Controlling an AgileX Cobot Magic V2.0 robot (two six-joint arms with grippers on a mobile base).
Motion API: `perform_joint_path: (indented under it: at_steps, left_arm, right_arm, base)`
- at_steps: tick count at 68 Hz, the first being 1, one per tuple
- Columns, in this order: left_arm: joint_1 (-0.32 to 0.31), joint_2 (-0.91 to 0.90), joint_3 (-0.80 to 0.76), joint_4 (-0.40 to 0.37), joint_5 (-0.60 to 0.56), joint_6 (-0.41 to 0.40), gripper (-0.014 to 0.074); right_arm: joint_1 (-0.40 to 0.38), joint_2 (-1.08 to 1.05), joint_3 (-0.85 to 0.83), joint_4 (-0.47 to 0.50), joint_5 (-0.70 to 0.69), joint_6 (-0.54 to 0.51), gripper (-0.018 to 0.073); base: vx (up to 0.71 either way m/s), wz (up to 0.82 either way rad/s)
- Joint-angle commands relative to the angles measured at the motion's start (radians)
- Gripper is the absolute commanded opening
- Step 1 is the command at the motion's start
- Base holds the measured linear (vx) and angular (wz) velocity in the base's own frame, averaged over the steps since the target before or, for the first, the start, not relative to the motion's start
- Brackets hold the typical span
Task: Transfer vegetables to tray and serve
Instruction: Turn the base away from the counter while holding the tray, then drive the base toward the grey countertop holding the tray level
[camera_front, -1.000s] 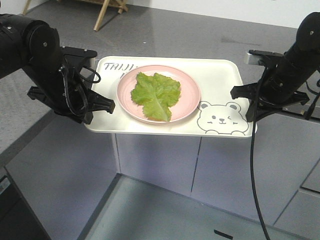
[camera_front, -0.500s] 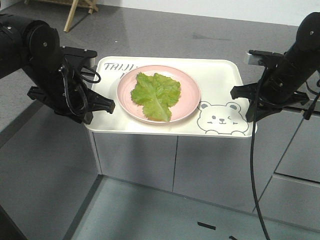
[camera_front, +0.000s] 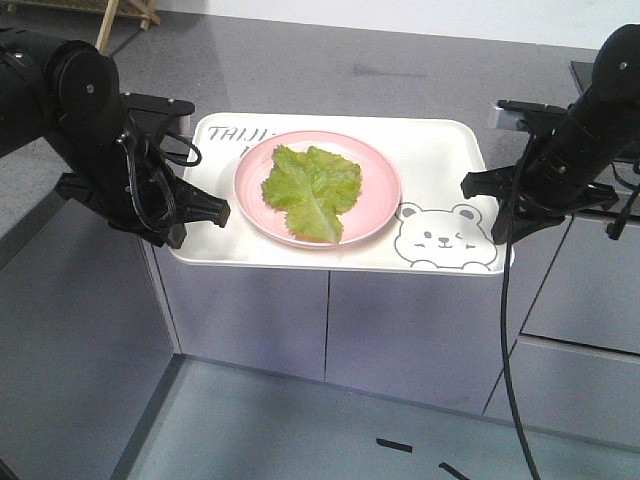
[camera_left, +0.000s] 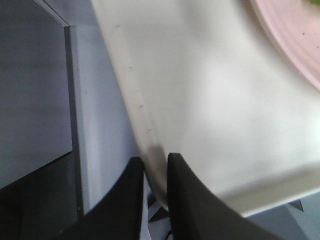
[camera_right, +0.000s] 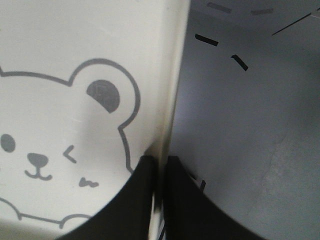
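The vegetables, one ruffled green lettuce leaf, lie on a round pink plate. The plate rests on the cream tray, which has a grey bear face at its front right. The tray is held in the air between both arms. My left gripper is shut on the tray's left rim, and the left wrist view shows both fingers pinching that rim. My right gripper is shut on the right rim, beside the bear's ear in the right wrist view.
Grey cabinet fronts and a grey countertop lie under and behind the tray. Wooden legs show at the top left. Black marks dot the floor below.
The cabinets, floor marks and wooden legs have slid left in the front view. The tray, the lettuce and both grippers keep the same place and grip.
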Motion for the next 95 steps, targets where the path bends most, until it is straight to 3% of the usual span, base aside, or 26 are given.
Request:
perform_joint_path:
  at_steps: [1,95]
  left_arm:
    - [-0.016,-0.052,-0.034,-0.093,-0.086,0.026,-0.0008]
    - [-0.016,-0.05,-0.034,-0.093,-0.086,0.026,-0.0008]
  right_arm:
    - [0.014,-0.062,-0.025,0.102,0.035,-0.024,-0.0004]
    - [0.014,-0.062,-0.025,0.102,0.035,-0.024,-0.0004]
  base:
    - [0.01,-0.07]
    - [0.03,-0.03]
